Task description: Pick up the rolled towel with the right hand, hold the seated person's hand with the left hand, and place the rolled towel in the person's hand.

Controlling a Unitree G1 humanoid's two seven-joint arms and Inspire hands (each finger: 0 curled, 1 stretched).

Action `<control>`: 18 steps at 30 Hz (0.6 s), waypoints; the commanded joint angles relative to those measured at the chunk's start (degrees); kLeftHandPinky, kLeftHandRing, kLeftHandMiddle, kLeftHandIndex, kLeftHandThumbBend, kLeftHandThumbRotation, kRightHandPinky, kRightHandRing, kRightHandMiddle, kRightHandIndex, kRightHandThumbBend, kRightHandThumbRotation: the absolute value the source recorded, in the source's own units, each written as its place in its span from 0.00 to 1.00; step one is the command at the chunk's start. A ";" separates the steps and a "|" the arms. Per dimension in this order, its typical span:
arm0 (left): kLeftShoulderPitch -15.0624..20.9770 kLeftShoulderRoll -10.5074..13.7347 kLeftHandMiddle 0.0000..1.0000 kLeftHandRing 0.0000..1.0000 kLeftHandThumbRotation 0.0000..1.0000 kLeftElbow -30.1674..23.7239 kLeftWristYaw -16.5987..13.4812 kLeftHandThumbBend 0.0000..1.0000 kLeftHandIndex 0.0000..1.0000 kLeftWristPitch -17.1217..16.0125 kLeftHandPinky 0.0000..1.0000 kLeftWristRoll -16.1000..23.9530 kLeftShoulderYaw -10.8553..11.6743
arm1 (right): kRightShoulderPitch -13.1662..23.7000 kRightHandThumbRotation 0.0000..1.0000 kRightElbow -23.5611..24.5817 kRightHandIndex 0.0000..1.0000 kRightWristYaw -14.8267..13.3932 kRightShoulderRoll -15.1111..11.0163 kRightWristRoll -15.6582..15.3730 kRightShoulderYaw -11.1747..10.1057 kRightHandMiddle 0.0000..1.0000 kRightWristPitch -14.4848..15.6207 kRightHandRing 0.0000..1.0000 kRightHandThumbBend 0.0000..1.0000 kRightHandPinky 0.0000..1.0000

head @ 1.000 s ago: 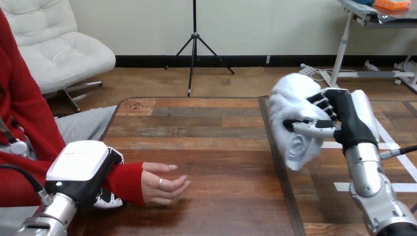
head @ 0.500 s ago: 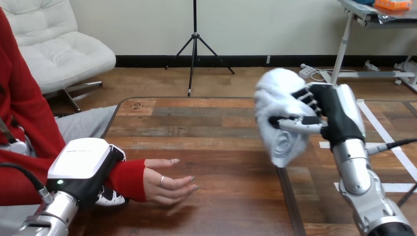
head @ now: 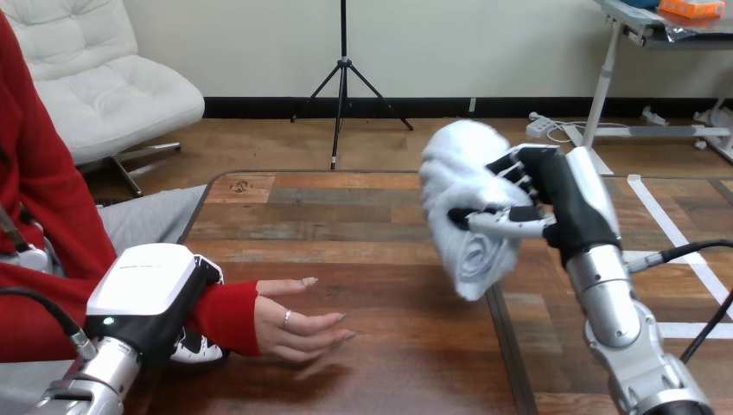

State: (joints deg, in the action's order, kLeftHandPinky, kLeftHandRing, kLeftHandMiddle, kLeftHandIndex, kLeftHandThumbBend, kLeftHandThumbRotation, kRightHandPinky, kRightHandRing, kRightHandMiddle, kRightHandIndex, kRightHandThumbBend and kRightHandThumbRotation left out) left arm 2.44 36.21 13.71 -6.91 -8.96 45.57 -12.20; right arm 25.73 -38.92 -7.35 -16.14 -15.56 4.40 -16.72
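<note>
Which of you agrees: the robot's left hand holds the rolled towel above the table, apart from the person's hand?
Wrong hand: the head view shows the right hand, fingers curled, holding the rolled towel above the table, apart from the person's hand.

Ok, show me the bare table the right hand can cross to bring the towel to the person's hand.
Bare wood spans the middle of the table, between the rolled towel in the right hand and the person's hand, and along the far edge. It is crowded only at the near left, where the left hand clasps the person's wrist.
</note>
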 commanded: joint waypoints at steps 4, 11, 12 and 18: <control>13.60 -2.62 0.35 0.30 0.00 -5.09 -1.64 0.66 0.35 -2.21 0.26 -1.44 1.23 | 1.34 0.00 11.09 0.43 2.38 1.84 1.97 -0.57 0.38 2.17 0.32 0.73 0.26; 14.72 -3.14 0.36 0.30 0.00 -5.30 -0.83 0.68 0.36 -1.77 0.25 -1.33 1.28 | 0.36 0.00 14.03 0.43 3.64 2.67 1.68 -0.54 0.38 3.91 0.32 0.74 0.26; 14.83 -3.18 0.36 0.30 0.00 -5.32 -0.75 0.69 0.36 -1.72 0.25 -1.29 1.28 | 0.25 0.00 14.38 0.43 3.79 2.78 1.64 -0.56 0.38 4.17 0.32 0.74 0.26; 16.34 -3.76 0.36 0.30 0.00 -4.68 -0.87 0.71 0.36 -1.93 0.25 -1.35 1.29 | -1.02 0.00 17.35 0.43 4.89 3.21 1.14 -0.22 0.38 5.03 0.32 0.74 0.26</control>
State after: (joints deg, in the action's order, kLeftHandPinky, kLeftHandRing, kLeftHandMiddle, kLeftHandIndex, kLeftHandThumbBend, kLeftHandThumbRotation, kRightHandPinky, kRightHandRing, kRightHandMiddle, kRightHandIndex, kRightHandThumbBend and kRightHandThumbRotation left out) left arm 3.35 35.00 14.03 -5.36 -8.79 45.59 -12.23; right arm 21.51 -33.56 -3.31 -13.46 -15.58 4.54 -12.04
